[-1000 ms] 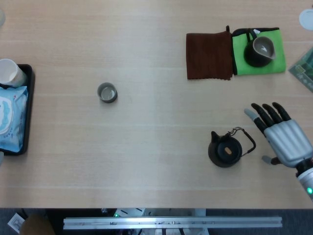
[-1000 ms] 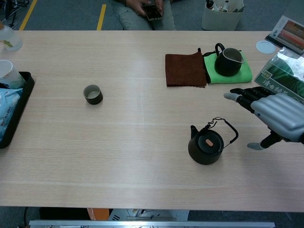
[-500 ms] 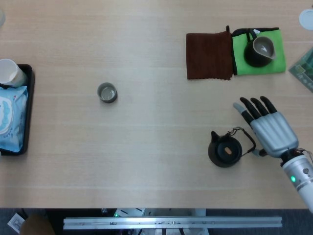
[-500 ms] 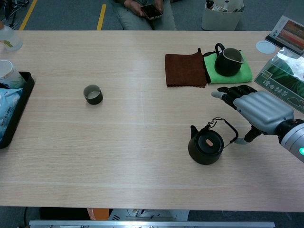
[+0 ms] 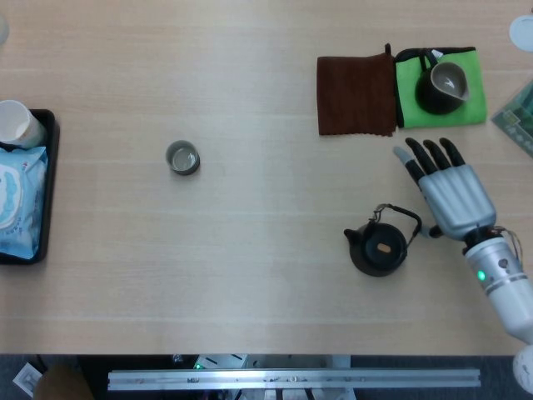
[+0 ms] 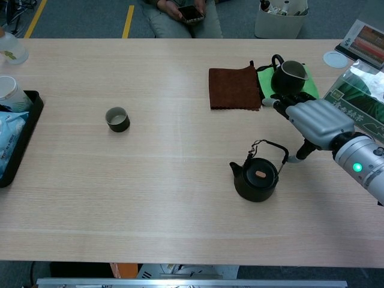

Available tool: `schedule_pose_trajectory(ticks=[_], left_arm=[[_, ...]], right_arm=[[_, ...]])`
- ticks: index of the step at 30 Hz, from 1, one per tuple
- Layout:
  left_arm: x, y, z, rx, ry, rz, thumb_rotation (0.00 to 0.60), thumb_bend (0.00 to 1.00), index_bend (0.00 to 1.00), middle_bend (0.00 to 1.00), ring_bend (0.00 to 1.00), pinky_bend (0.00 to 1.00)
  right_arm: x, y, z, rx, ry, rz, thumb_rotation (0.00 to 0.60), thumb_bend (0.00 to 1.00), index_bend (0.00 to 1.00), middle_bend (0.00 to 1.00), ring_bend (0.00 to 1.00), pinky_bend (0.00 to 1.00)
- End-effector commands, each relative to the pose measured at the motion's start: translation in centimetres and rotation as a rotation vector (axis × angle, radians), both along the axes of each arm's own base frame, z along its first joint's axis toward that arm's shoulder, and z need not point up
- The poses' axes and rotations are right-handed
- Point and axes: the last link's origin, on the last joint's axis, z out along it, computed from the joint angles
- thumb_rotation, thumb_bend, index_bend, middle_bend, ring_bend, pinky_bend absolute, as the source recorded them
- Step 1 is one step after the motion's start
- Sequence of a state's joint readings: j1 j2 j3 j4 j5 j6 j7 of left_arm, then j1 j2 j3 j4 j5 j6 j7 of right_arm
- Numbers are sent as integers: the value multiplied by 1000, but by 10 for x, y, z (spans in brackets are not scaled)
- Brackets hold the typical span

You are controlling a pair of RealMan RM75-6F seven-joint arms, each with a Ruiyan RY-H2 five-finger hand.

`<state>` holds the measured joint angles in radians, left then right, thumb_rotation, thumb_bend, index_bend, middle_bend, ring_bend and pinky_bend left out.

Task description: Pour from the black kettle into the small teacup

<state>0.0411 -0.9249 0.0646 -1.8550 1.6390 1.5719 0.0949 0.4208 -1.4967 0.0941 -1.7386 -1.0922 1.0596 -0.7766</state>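
Note:
The black kettle (image 5: 379, 248) (image 6: 257, 179) stands on the table right of centre, spout to the left and its wire handle (image 5: 400, 212) raised toward the right. My right hand (image 5: 450, 193) (image 6: 313, 120) hovers just right of it, fingers spread and pointing away from me. Its thumb reaches down to the handle's right end; I cannot tell whether it hooks the wire. The small teacup (image 5: 182, 157) (image 6: 117, 119) stands upright far to the left, well apart from the kettle. My left hand is not visible.
A brown cloth (image 5: 356, 94) and a green cloth (image 5: 470, 79) carrying a black pitcher (image 5: 444, 86) lie behind the hand. A black tray (image 5: 46, 192) with a wipes pack and a white cup sits at the left edge. A green box (image 6: 354, 102) lies far right.
My right hand has moved left and away from me, up to the kettle's handle. The kettle has shifted a little left and its handle now stands raised.

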Motion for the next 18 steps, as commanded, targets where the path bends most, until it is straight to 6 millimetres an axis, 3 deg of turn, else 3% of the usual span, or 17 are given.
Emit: schedule_pose_trajectory(ticks=[1,18], left_arm=[[0,0,1,2,2,0,600,296,138,67,12,38],[-4,-1,7,28,17,14,600,297,138,67,12,38]], right_arm=[[7,-10,-4,-19,-3,9,600,0,0,17,0,0],[38,-56,-23,-117,-10,40,600,0,0,17,0,0]])
